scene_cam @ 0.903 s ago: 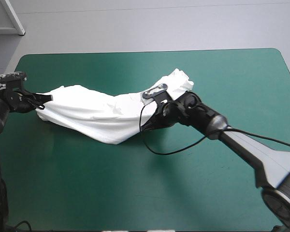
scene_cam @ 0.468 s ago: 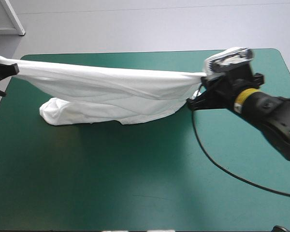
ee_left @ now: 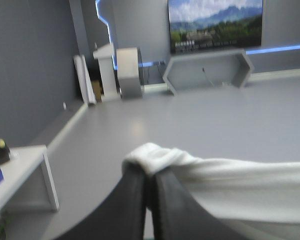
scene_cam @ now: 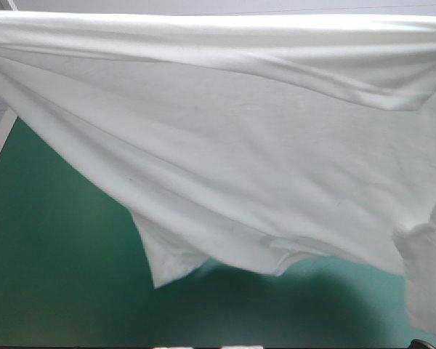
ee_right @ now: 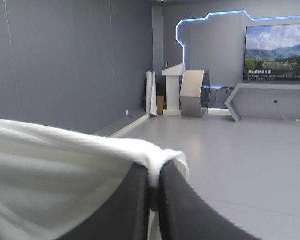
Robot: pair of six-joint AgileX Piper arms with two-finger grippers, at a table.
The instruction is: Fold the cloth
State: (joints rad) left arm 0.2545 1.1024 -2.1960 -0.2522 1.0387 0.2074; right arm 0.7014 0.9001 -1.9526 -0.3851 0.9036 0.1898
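The white T-shirt (scene_cam: 225, 145) hangs lifted high and stretched wide, filling most of the high view and hiding both arms there. Its lower hem dangles above the teal-green table (scene_cam: 65, 291). In the left wrist view my left gripper (ee_left: 149, 172) is shut on a bunched edge of the T-shirt (ee_left: 230, 187), which stretches away to one side. In the right wrist view my right gripper (ee_right: 155, 170) is shut on another edge of the T-shirt (ee_right: 55, 170), the fabric draping off to the side. Both wrist views look level into the room.
Bare teal-green cover shows only along the near and left parts of the table below the hanging shirt. The table's left edge (scene_cam: 0, 145) shows beside the fabric.
Both arms have risen further with the T-shirt. Earlier it sagged onto the table between them; now it hangs off the cover, close to the camera, hiding the arms.
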